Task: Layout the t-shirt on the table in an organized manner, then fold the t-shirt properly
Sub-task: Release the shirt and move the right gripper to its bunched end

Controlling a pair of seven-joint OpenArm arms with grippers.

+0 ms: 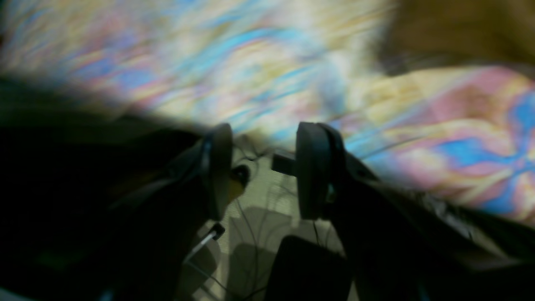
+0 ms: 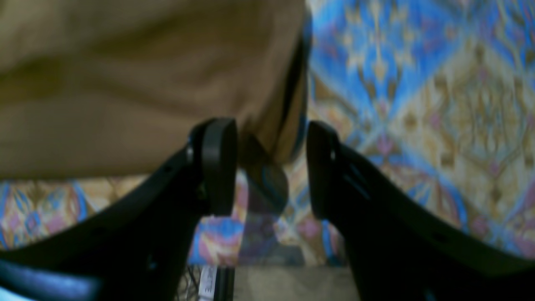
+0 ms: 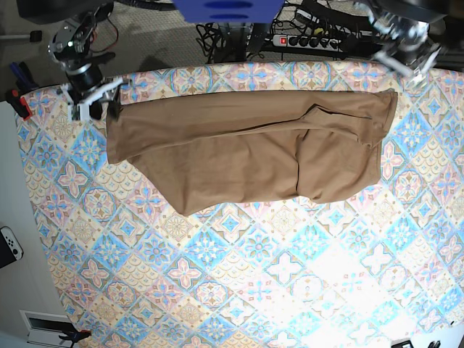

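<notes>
— What can't you make out from here?

— The left wrist view is smeared with blur; the table [image 1: 259, 58] is streaks of colour, and only a dark tan patch of the t-shirt [image 1: 455, 29] shows in its top corner. In the base view the left gripper [image 3: 415, 56] is partly cut off by the top edge.

— And the arms?

— The right gripper [image 2: 271, 167] hangs at the t-shirt's far corner on the base view's left, just off the cloth edge, its jaws parted with nothing between them. The left gripper [image 1: 263, 171] sits past the t-shirt's opposite far corner, over the table's far edge, jaws also apart and empty.

— Where's the shirt?

— The t-shirt [image 3: 246, 148] lies stretched along the table's [image 3: 217, 290] far side, one end bunched with folds.
</notes>
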